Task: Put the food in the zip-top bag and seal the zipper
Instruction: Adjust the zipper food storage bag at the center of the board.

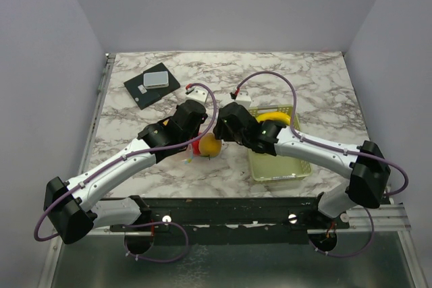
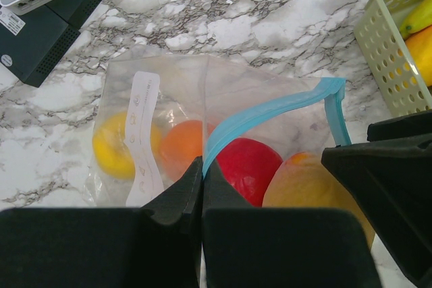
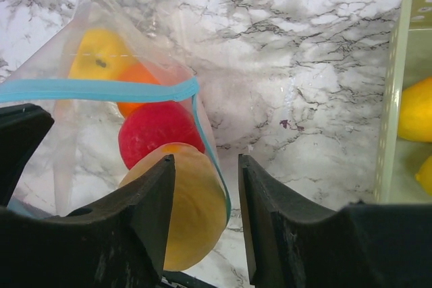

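Observation:
The clear zip-top bag (image 2: 175, 92) lies on the marble with its mouth held up. My left gripper (image 2: 202, 166) is shut on the light blue zipper (image 2: 270, 109) at the mouth's edge. Inside the bag sit a yellow lemon-like piece (image 2: 111, 146), an orange ball (image 2: 182, 143) and a red apple (image 2: 250, 166). A large yellow-orange fruit (image 3: 192, 207) rests in the bag's mouth. My right gripper (image 3: 206, 163) hovers over it, jaws apart. Its left finger overlaps the fruit, while the right finger stands clear of it, beyond the zipper (image 3: 101, 89).
A pale green mesh basket (image 1: 280, 166) stands to the right with yellow food (image 3: 415, 109) still in it. At the back left is a dark box (image 1: 151, 85) with a grey device on top. Two small white blocks (image 1: 198, 90) are part of my grippers.

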You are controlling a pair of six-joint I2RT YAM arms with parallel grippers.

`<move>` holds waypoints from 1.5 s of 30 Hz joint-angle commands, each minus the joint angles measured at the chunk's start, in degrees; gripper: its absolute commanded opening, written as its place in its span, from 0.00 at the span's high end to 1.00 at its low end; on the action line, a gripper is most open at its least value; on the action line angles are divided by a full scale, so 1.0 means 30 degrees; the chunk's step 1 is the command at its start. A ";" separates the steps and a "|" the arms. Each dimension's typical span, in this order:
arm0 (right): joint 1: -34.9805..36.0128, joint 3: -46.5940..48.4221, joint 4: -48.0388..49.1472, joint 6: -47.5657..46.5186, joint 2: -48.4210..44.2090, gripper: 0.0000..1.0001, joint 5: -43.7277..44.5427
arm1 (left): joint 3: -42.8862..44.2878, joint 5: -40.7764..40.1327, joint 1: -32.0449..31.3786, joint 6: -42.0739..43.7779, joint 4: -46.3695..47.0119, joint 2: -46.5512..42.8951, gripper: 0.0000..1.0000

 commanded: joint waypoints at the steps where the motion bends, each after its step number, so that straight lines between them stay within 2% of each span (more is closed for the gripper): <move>1: -0.0373 0.0215 0.0158 0.0031 0.0521 0.53 0.0083 | -0.0186 0.0229 -0.0114 0.0113 0.0264 -0.0262 1.00; 7: -0.0826 -0.0112 0.0712 -0.0002 0.0713 0.57 -0.0658 | -0.0215 0.0212 -0.0122 0.0115 0.0264 -0.0238 1.00; 14: -0.1467 -0.0888 0.2057 -0.0026 0.0805 0.65 -0.2953 | -0.0211 0.0278 -0.0121 0.0137 0.0263 -0.0253 1.00; 24: -0.1544 -0.0913 0.2604 0.0034 0.1273 0.74 -0.3713 | -0.0215 0.0315 -0.0118 0.0138 0.0293 -0.0300 1.00; 27: -0.1544 -0.0917 0.2648 0.0112 0.1336 0.83 -0.3953 | -0.0215 0.0316 -0.0121 0.0131 0.0293 -0.0296 1.00; 30: -0.1544 -0.0946 0.2583 0.0095 0.1146 0.99 -0.3953 | -0.0215 0.0327 -0.0120 0.0106 0.0293 -0.0346 1.00; 45: -0.1544 -0.0855 0.0646 -0.0198 -0.0827 0.99 -0.3707 | -0.0061 0.0642 -0.0123 -0.0542 -0.0317 -0.1798 1.00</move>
